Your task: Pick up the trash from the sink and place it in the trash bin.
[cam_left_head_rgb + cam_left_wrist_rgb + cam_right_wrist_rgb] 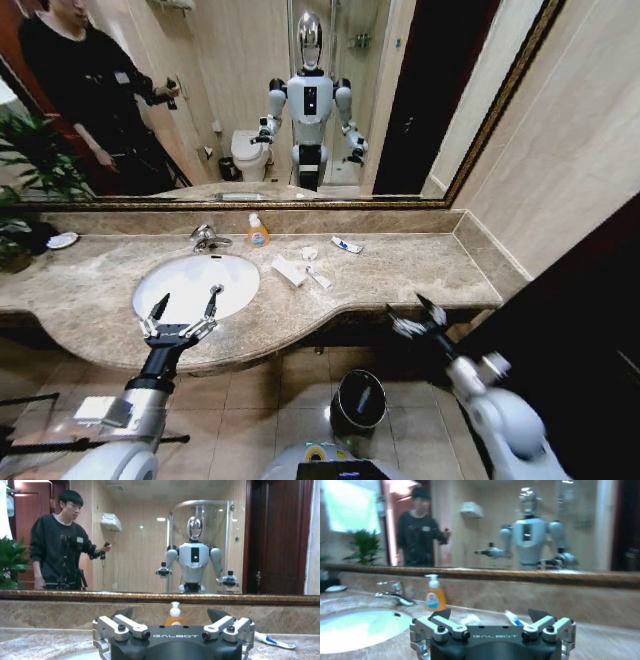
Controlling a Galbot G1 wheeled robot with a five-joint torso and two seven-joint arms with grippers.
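Left tool held wide open, empty, at sink front rim. Flat packet at 2 o'clock judged light, flimsy; best pinched by edges. Right tool open, empty.

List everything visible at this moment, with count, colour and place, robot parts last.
Sink: one, white, set in the counter, bowl looks empty.
Faucet: one, chrome, behind the sink.
Soap bottle: one, orange, by the mirror.
Trash: several white pieces, on the counter right of the sink.
Tube: one, white and blue, near the back wall.
Trash bin: one, black, on the floor in front of the counter.
Left tool: open, over the sink's near rim.
Right tool: open, at the counter's front edge.
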